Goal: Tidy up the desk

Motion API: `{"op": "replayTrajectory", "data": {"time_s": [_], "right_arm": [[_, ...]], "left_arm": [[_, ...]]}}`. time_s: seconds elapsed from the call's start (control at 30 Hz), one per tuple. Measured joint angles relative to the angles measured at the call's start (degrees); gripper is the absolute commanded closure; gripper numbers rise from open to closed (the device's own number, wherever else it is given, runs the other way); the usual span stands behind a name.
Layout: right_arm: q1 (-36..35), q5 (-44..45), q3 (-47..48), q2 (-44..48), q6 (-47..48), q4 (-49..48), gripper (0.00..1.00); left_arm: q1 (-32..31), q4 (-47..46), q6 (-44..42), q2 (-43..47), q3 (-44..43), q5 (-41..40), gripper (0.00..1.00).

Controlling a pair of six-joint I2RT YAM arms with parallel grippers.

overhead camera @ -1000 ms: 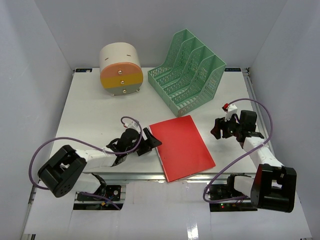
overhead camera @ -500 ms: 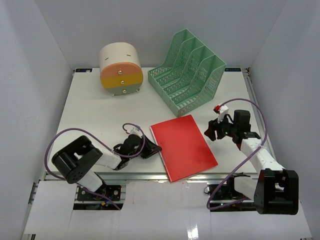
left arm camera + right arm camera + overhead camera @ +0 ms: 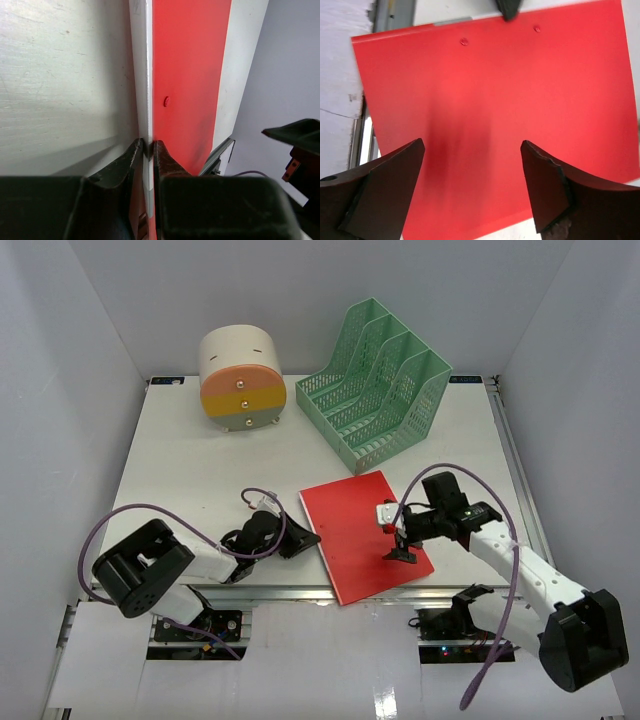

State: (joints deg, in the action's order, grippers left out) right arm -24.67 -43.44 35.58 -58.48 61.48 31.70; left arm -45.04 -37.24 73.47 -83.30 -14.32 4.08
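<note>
White desk [image 3: 180, 460]: with left gripper [image 3: 148, 145] pinching folder's [image 3: 350, 515] 9 o'clock edge, right gripper [image 3: 472, 145] spread above, lift level; steer toward rack [image 3: 385, 380] at 1 o'clock.

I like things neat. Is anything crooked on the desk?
Yes: the red folder lies skewed on the desk, its near corner poking over the front rail. The left gripper pinches its edge.

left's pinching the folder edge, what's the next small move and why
Probably lift the left end effector slightly to raise the edge of the red folder off the desk. Its jaws pinch the folder's left edge, the folder lies flat, and the right end effector hangs open above it, with nothing yet to close on.
</note>
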Motion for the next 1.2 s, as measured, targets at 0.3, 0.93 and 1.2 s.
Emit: {"op": "replayTrajectory", "data": {"time_s": [0.3, 0.93, 1.2], "right_arm": [[-16.4, 6.1, -3.8, 5.5, 1.2, -0.5, 0.02], [-27.3, 12.8, -12.2, 11.0, -2.7, -8.7, 0.01], [-30.1, 15.0, -13.4, 10.1, -3.2, -12.9, 0.0]], "left_arm": [[-0.1, 0.4, 2.6, 1.1, 0.8, 1.3, 0.86], [-0.1, 1.4, 6.7, 2.2, 0.4, 1.8, 0.86], [-0.1, 1.0, 8.0, 1.4, -0.7, 2.5, 0.86]]}}
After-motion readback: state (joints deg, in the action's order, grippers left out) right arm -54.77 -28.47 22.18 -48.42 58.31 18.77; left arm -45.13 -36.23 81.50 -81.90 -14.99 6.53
